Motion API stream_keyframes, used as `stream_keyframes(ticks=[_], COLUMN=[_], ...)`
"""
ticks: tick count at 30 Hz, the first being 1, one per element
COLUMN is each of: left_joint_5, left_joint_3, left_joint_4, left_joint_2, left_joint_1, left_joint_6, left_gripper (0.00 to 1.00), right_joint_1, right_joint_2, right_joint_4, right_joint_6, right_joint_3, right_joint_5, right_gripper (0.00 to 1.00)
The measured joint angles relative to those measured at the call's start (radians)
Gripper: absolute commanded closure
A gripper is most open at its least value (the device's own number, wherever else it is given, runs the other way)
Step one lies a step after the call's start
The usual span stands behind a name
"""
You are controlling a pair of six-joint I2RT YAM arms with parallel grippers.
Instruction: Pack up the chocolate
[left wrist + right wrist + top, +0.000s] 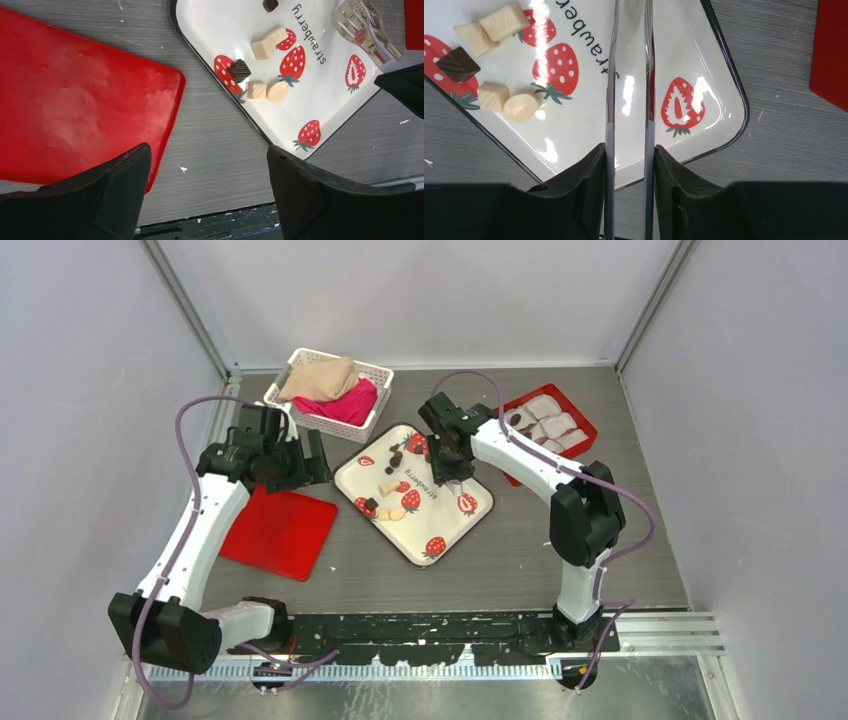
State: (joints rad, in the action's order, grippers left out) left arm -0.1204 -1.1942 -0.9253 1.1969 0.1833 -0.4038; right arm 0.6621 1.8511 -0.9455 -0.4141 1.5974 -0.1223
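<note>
Over the tray's right half, step judged as picking a dark lump: best to carry the tips left, straddle a single piece, squeeze gently, lift clear of pale neighbours.
Left: red lid [278, 532], one, flat on table [520, 560].
Left gripper [207, 165], between lid and tray, spread wide, empty.
Far left: white basket [372, 370], one, two cloths [320, 378] inside.
Centre: strawberry tray [450, 525], one. Chocolate [239, 70] on it, one dark square beside four pale pieces [262, 48]; more dark lumps at far corner, too small to count.
Right gripper [629, 165], clamped on tongs [611, 100], one pair, tips close, nothing seen between.
Far right: red box [590, 427], one, roughly five white cups [560, 423].
</note>
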Motion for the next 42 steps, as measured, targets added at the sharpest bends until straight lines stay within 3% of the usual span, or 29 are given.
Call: stream_keyframes(ticks=[21, 31, 38, 42], left_joint_5=[0.031, 0.033, 0.034, 0.034], left_joint_3=[0.008, 0.019, 0.023, 0.025], left_joint_4=[0.0, 0.0, 0.001, 0.0], left_joint_2=[-0.032, -0.035, -0.043, -0.049], left_joint_1=[0.0, 0.0, 0.0, 0.0], left_joint_6=[-0.001, -0.007, -0.008, -0.008], left_gripper=[0.14, 0.14, 0.14, 0.14], right_joint_1=[0.003, 0.003, 0.003, 0.003], right_joint_2=[0.146, 0.153, 0.152, 0.142], right_joint_4=[0.038, 0.03, 0.005, -0.009], right_joint_6=[0.019, 0.027, 0.042, 0.046], right_joint_3=[0.09, 0.103, 0.139, 0.153], right_joint_5=[-0.008, -0.013, -0.008, -0.002], right_gripper=[0.52, 0.78, 0.88, 0.89])
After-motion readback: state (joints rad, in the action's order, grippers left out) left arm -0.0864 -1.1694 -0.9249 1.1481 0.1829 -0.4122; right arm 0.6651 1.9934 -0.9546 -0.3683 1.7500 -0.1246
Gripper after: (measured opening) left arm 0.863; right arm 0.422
